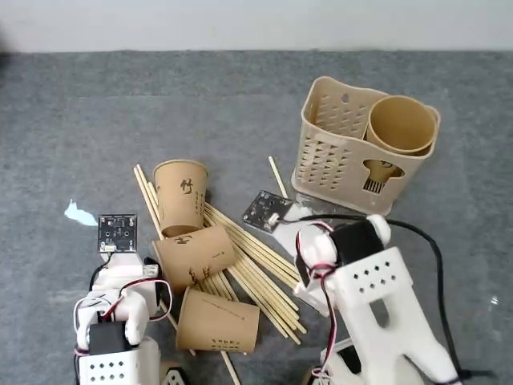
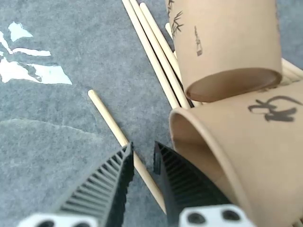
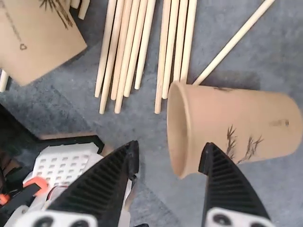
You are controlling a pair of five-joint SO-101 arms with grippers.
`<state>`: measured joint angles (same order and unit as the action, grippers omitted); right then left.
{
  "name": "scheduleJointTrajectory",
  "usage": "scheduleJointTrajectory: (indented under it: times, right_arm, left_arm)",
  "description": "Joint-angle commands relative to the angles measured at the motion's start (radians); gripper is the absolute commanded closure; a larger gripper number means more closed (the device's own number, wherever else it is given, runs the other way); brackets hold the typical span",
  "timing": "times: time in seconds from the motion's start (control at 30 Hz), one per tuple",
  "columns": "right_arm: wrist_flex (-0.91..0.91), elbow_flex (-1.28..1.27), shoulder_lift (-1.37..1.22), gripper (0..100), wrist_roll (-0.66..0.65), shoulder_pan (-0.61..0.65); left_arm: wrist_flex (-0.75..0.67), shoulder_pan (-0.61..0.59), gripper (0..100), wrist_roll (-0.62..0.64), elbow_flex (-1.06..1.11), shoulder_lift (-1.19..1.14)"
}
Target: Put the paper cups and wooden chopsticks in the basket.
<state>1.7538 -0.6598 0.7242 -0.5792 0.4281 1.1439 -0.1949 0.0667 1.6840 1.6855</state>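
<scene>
Bright, even, diffuse light; soft shadows beneath the paper cups [image 1: 192, 255]

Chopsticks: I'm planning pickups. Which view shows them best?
High view: the whole chopsticks pile, partly under cups. Left wrist view shows a few; right wrist view, one stretch of the bundle.

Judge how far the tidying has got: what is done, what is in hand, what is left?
Done: one paper cup stands in the basket. In hand: nothing is gripped; the left gripper is nearly shut above a loose chopstick, and the right gripper is open at the rim of a lying cup. Left: all four lying cups and the chopstick pile are outside the basket.
</scene>
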Motion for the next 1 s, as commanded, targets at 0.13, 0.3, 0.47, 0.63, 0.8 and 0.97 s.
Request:
scheduleJointTrajectory:
  times: [0.13, 0.3, 0.47, 0.63, 0.8, 0.97]
  right_arm:
    - [-0.027, -0.040, 0.079, 77.9, -0.138, -0.065]
    - [-0.156, -0.120, 0.084, 77.9, -0.261, -0.194]
    - [-0.318, -0.238, 0.084, 78.2, -0.295, -0.257]
    - [-0.435, -0.307, 0.085, 78.7, -0.295, -0.292]
    - [-0.467, -0.308, 0.102, 92.5, -0.295, -0.331]
    - [-0.456, -0.308, 0.249, 98.9, -0.295, -0.329]
  left_arm:
    - [-0.009, -0.008, 92, -0.008, -0.010, 0.003]
    - [-0.009, -0.008, 92, -0.008, -0.010, 0.003]
    - [-0.009, -0.008, 92, -0.008, -0.010, 0.003]
    - [-0.009, -0.008, 92, -0.008, -0.010, 0.003]
    - [-0.009, -0.008, 92, -0.008, -0.010, 0.003]
    - [-0.009, -0.008, 92, -0.008, -0.010, 0.003]
